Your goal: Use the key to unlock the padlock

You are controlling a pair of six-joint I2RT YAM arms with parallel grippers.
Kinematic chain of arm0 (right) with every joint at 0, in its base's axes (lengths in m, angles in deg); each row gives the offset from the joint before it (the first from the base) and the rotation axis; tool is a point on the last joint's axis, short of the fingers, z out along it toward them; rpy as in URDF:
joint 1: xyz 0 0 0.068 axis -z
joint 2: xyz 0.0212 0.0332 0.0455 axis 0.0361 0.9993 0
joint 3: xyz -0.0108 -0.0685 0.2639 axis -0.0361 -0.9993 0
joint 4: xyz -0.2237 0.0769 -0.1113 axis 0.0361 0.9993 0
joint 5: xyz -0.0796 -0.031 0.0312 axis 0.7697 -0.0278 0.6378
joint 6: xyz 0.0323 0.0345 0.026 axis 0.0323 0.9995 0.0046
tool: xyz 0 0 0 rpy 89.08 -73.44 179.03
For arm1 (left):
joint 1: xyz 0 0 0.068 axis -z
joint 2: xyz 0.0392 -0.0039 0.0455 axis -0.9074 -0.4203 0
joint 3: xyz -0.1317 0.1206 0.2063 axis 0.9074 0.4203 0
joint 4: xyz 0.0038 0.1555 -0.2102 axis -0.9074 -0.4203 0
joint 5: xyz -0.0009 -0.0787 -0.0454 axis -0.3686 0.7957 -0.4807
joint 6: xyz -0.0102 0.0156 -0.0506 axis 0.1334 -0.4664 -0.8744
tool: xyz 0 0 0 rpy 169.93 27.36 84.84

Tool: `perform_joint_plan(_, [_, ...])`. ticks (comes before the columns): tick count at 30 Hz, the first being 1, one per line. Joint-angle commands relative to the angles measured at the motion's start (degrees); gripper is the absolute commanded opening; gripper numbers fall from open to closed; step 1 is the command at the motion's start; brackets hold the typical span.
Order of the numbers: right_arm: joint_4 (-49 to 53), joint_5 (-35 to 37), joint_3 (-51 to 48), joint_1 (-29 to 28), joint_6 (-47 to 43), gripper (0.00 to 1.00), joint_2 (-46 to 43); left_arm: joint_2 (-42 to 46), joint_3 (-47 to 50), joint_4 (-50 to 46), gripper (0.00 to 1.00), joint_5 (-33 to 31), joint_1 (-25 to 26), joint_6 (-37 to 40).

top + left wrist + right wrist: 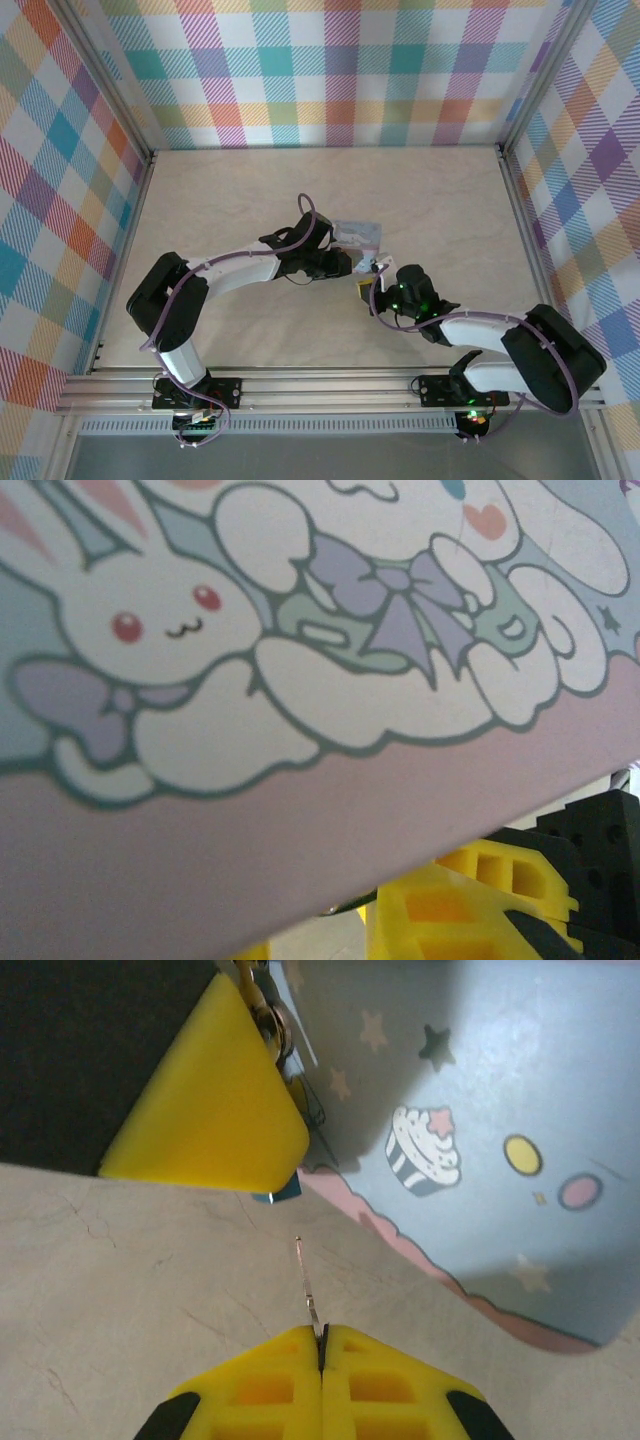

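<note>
They're at the key-to-lock step, I'd say: the key is in hand but not in the padlock yet. The right tool (320,1345) is pressed together on the thin key (308,1285), whose tip points up toward the tin (480,1110) and stops just short of its lower edge, above the bare desk (120,1300). The padlock (285,1189) sits against the tin's lower left corner, a sliver of blue peeking out under a yellow finger (210,1100) of the left tool (340,262). That tool is right up against the tin's left side (steadying it, I'd guess), but I can't tell whether it is spread or clamped. Next the key tip needs a small, well-aimed nudge into the keyhole, which is hidden from here.
</note>
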Motion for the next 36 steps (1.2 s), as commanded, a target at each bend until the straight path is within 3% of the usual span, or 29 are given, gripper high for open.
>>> perform_joint_plan(1, [-7.49, -0.47, -0.72, -0.41, -0.32, 0.01, 1.47, 1.63, -2.4, 0.65, 0.16, 2.07, -0.42, -0.8])
perform_joint_plan(12, [-12.35, -1.75, -0.64, -0.36, 0.77, 0.01, 6.06, 1.48, -2.79, 0.03, 0.15, 1.76, -0.68, -0.89])
perform_joint_plan(36, [-15.01, -1.31, -1.43, -0.32, 2.14, 0.01, 4.61, 1.36, -2.17, 0.55, 0.14, 1.76, -1.18, -1.49])
